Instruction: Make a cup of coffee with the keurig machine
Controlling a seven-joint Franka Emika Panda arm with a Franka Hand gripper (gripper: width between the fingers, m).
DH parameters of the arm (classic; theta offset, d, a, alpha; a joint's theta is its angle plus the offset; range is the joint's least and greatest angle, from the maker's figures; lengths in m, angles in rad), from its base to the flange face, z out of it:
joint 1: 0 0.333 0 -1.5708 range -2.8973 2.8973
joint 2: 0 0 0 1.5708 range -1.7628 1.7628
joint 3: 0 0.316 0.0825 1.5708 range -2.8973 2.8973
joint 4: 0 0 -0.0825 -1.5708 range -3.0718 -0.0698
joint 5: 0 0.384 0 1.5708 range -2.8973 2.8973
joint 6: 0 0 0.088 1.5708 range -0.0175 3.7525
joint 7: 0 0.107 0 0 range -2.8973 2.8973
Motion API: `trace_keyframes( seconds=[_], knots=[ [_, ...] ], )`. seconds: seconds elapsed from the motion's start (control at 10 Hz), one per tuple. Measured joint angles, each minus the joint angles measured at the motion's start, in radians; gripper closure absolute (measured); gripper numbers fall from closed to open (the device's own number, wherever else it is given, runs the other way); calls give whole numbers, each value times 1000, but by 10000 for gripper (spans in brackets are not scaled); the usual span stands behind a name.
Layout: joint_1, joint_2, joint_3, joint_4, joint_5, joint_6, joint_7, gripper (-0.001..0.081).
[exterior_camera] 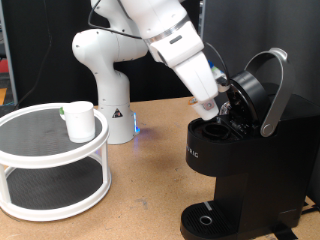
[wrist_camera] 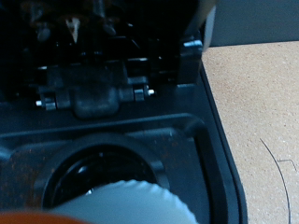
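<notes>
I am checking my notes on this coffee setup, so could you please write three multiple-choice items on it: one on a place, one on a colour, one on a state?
1. Where does the cup stand?
A. on the white round rack's top shelf
B. on the machine's drip tray
C. on the bare table

2. What colour is the keurig machine?
A. red
B. black
C. white

3. How is the machine's lid?
A. raised
B. closed flat
C. removed and on the table

Answers:
1 A: the cup sits on the white round rack, at the exterior view's left.
2 B: its body is matte black.
3 A: the handle stands up, with the gripper at the opening.
</notes>
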Motion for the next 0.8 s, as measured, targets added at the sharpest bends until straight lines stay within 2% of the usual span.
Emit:
trace_keyframes(
  seconds=[0.2,0.5,0.8],
  knots=[
    [2,3,28,-6,-9,21,24,370],
    [2,11,72,-7,-111,21,116,370],
    [3,19,97,-7,-140,25,152,370]
  ],
)
